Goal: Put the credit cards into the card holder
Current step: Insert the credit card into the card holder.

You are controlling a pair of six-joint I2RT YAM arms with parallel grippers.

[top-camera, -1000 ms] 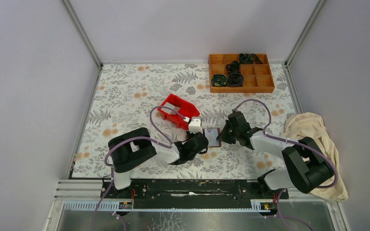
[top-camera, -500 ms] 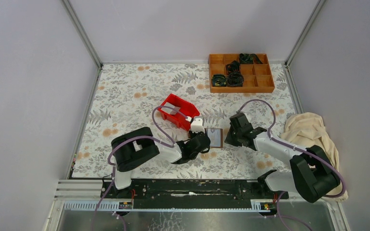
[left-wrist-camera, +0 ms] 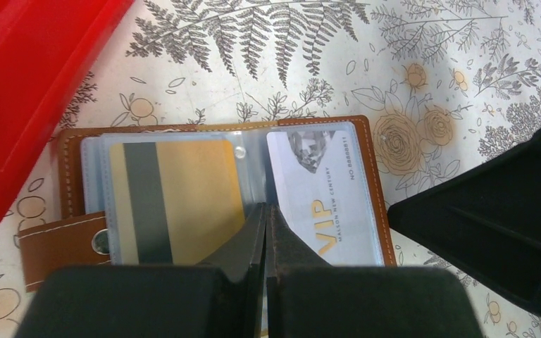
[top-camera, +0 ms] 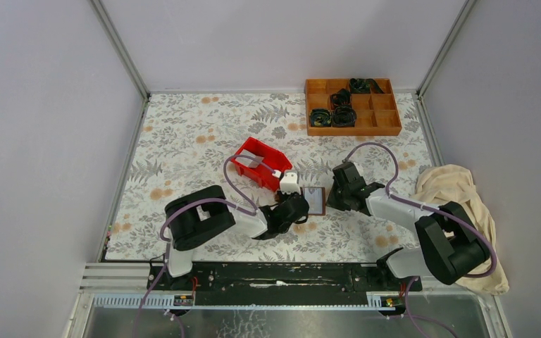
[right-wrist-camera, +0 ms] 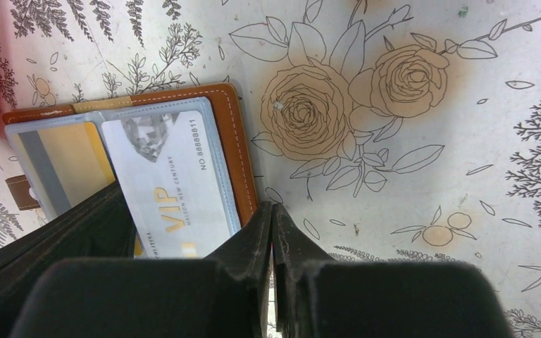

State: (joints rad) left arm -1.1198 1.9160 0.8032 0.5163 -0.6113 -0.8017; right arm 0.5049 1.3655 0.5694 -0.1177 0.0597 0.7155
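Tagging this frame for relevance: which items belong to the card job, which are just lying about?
Job: open brown leather card holder; gold-tan card, sleeved; white VIP card, sleeved.
Lying about: red plastic bin; orange wooden compartment tray; black coiled items in it; cream cloth.

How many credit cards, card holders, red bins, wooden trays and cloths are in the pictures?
Credit cards: 2 (gold card, white card)
Card holder: 1
Red bin: 1
Wooden tray: 1
Cloth: 1
Total: 6
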